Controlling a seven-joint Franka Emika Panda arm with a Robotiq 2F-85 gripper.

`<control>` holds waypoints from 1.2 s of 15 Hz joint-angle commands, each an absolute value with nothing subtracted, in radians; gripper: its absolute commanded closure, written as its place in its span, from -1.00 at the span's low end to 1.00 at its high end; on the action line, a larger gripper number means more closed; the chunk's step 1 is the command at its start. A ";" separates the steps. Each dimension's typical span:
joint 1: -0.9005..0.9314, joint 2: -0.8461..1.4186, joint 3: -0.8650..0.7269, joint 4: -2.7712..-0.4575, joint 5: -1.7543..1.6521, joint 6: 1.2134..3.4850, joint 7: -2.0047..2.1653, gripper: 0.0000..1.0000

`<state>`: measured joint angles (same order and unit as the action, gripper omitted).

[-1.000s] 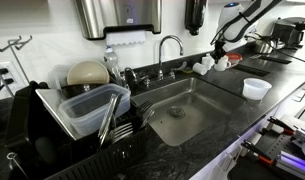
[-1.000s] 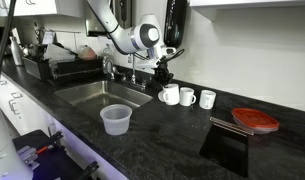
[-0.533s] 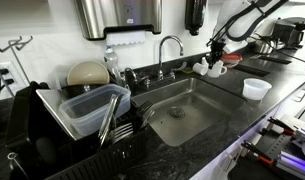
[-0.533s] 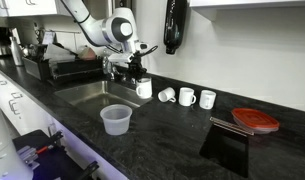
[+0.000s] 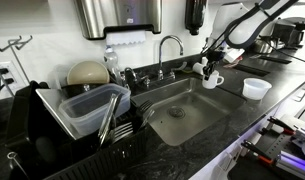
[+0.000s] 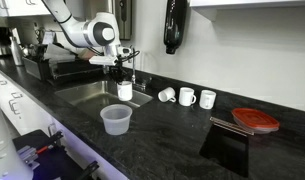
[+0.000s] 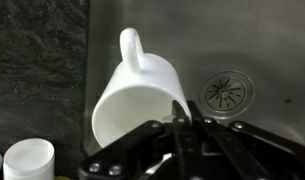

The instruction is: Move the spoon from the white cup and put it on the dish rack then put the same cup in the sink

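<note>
Above the sink (image 7: pixel 254 40), my gripper (image 7: pixel 180 120) pinches the white cup (image 7: pixel 132 100) by its rim, so I can lower it straight into the basin.

The cup (image 7: pixel 137 100) is plain white. The sink (image 7: pixel 242 50) is dull steel grey. The counter (image 6: pixel 172 140) is black with pale speckles. The rack (image 5: pixel 27 130), left, is black. The lid (image 6: pixel 255 119), right, is red.

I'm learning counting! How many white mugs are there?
4. One white cup in the gripper over the sink; three mugs on the counter. Others may be hidden.
</note>
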<state>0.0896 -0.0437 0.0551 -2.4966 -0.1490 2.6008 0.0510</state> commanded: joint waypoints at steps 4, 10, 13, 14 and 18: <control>0.089 0.131 0.064 -2.453 -0.157 2.625 0.009 0.97; 0.107 0.260 0.070 -2.387 -0.148 2.625 0.025 0.97; 0.113 0.309 0.070 -2.352 -0.136 2.629 0.033 0.97; 0.113 0.327 0.072 -2.342 -0.128 2.631 0.035 0.97; 0.115 0.394 0.076 -2.303 -0.107 2.638 0.045 0.97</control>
<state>0.1113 0.3560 0.0717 -2.3377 -0.1383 2.6311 0.0395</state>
